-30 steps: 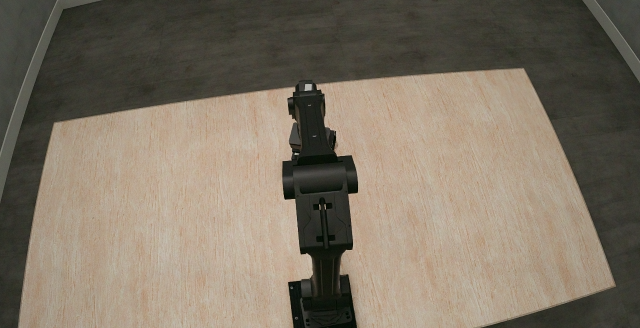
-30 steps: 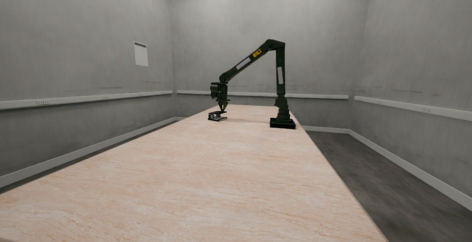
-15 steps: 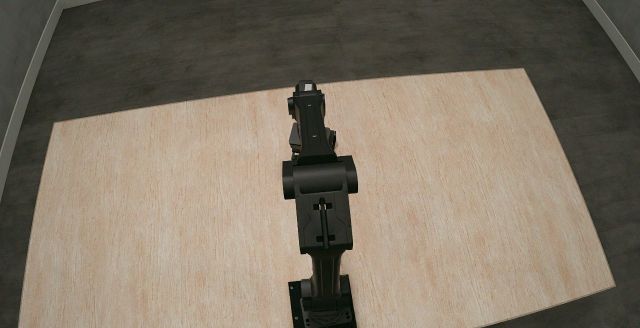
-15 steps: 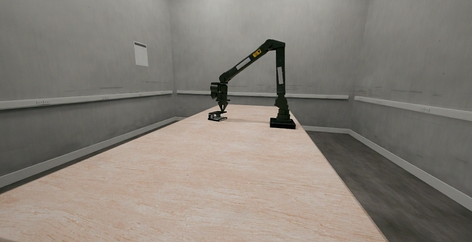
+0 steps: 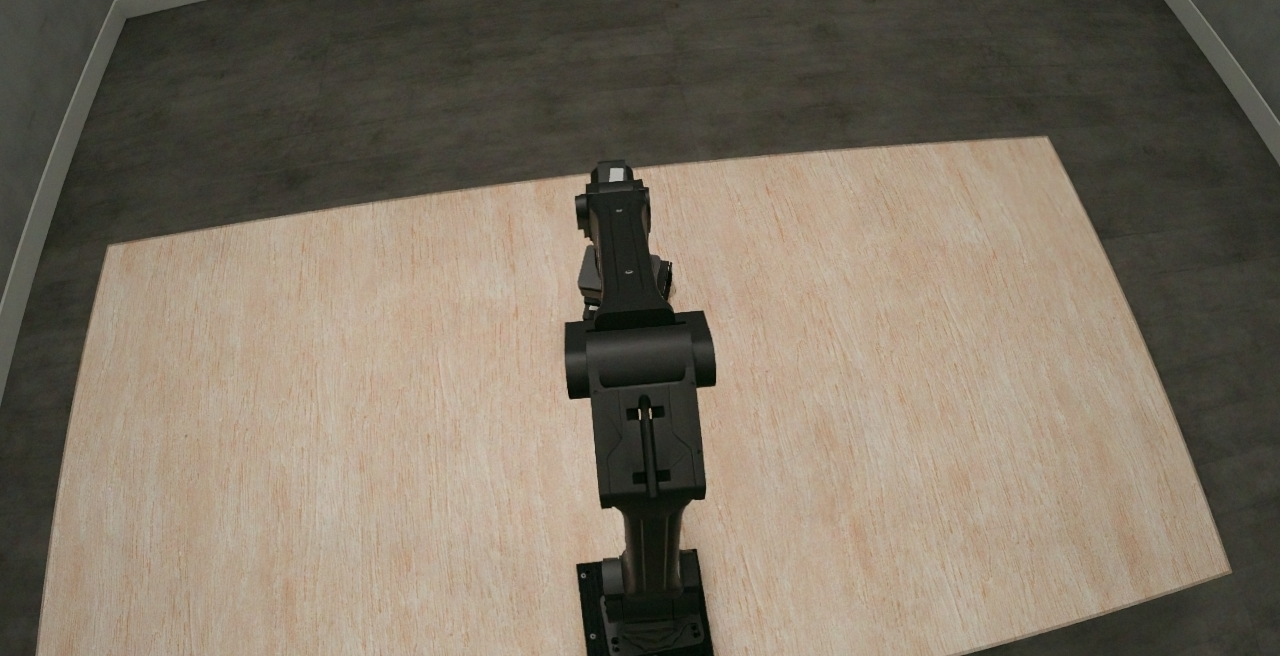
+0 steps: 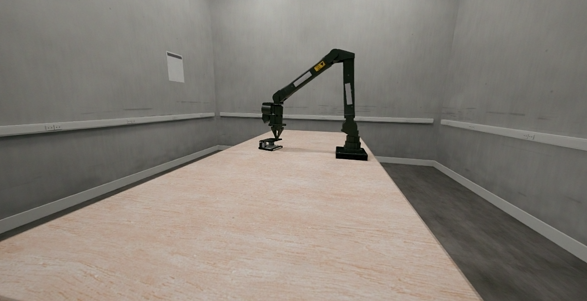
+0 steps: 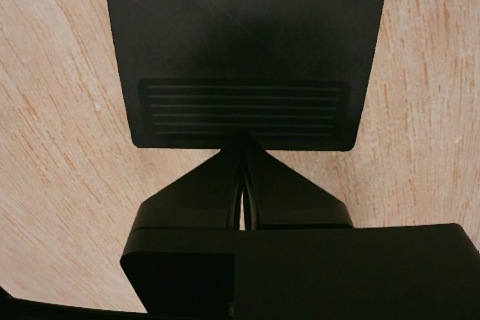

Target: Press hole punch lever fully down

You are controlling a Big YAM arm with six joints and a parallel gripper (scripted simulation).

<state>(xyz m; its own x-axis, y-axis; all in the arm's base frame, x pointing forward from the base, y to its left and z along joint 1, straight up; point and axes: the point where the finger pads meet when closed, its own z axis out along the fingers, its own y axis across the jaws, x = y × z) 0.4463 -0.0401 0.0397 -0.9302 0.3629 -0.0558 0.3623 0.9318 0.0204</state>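
The black hole punch [image 6: 270, 144] [image 7: 240, 20] stands flat on the wooden table [image 5: 268, 383] [image 6: 287, 217] [image 7: 47, 100] at its far side. In the wrist view its wide lever fills the upper half, with a ribbed pad [image 7: 243, 114] at the near edge. My gripper [image 7: 242, 142] [image 6: 277, 135] is shut, with nothing between the fingers. It points straight down and its joined tips rest on the near edge of the ribbed pad. In the top view the arm hides nearly all of the punch; only small parts show on both sides of the arm. I cannot make out the paper.
The arm's base [image 5: 644, 607] [image 6: 351, 153] is bolted at the table's near edge in the top view. The table's far edge [image 5: 501, 191] lies just beyond the punch. Grey walls and dark floor surround the table.
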